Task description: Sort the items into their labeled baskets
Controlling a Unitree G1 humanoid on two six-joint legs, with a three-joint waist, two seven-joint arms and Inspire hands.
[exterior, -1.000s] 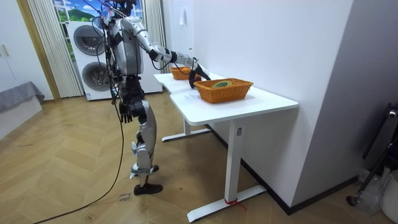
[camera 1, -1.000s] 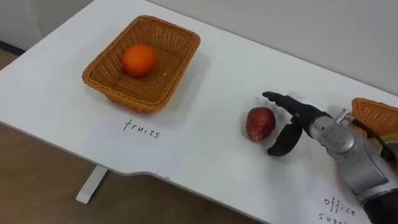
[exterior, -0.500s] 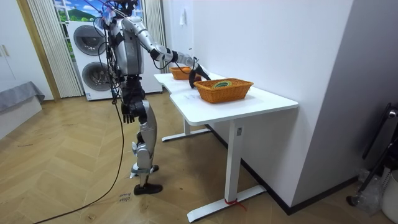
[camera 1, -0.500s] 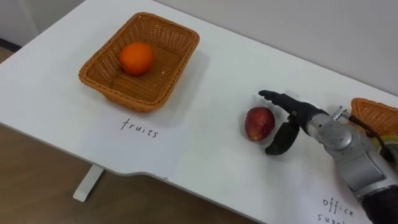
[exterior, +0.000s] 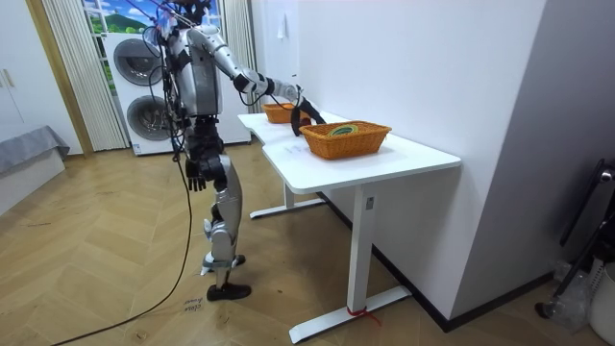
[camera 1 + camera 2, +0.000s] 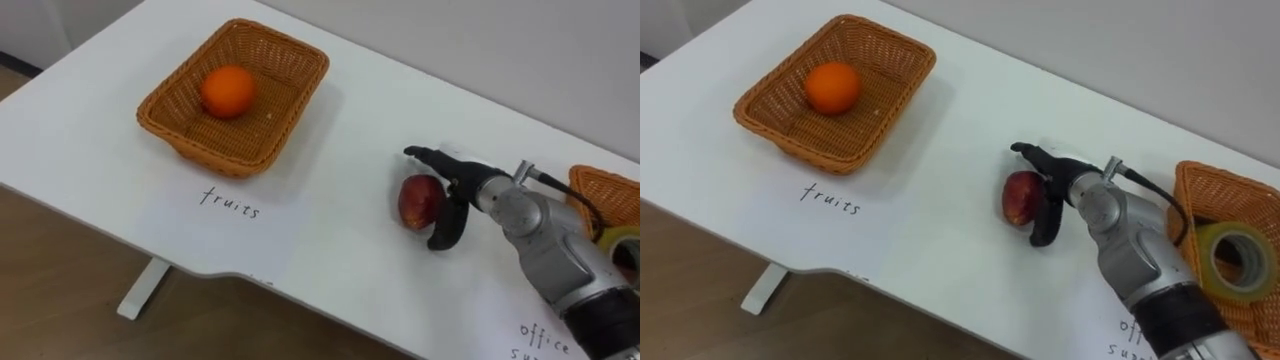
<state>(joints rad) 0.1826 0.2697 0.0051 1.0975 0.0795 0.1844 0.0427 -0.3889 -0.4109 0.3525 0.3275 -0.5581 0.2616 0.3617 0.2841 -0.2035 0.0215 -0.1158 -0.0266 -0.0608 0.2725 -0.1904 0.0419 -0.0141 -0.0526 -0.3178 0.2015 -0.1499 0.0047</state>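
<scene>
A red apple (image 6: 418, 200) lies on the white table (image 6: 340, 120), right of the middle. My right hand (image 6: 470, 190) is pressed against the apple's right side. It is open, with the fingers reaching over the top of the apple and the thumb curving down in front of it. An orange (image 6: 227, 90) sits in the wicker fruit basket (image 6: 180, 140) at the far left. The second wicker basket (image 6: 1200, 190) stands at the right edge and holds a roll of tape (image 6: 1230, 258). My left hand (image 5: 195, 175) hangs relaxed at my side.
Paper labels lie in front of each basket (image 6: 230, 205). The table's front edge (image 6: 200, 270) runs close below the fruit basket, with wooden floor beyond it. In the room view I stand upright at the table's long side, and a wall lies behind it.
My right hand has slid left up against the apple, its fingers and thumb now bracketing it. The apple and baskets have stayed in place; the view shifted slightly.
</scene>
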